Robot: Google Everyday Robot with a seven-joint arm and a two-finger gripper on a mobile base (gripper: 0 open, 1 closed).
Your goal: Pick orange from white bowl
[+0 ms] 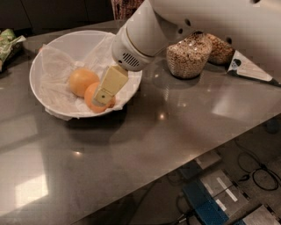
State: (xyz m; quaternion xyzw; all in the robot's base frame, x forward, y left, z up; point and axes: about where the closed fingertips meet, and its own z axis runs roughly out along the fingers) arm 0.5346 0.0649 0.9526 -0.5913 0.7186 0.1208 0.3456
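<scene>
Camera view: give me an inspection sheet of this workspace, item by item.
Surface: dark glossy counter, reflecting lights.
Job's things: orange in the white bowl, touching a paler fruit; bowl lined with crinkled paper.
Clutter: two glass jars of grain, a white card, a green packet at the left edge.
Gripper: above the bowl, overlapping the orange's right side; contact unclear.
Cables: black loops on the floor, lower right.
Surroundings: blue and grey boxes on the floor; dark cabinets behind.

Grey glossy worktop (145, 145). Far right: two grain jars (189, 55) side by side, white card (248, 69) beside them. Far left: green packet (8, 41).
</scene>
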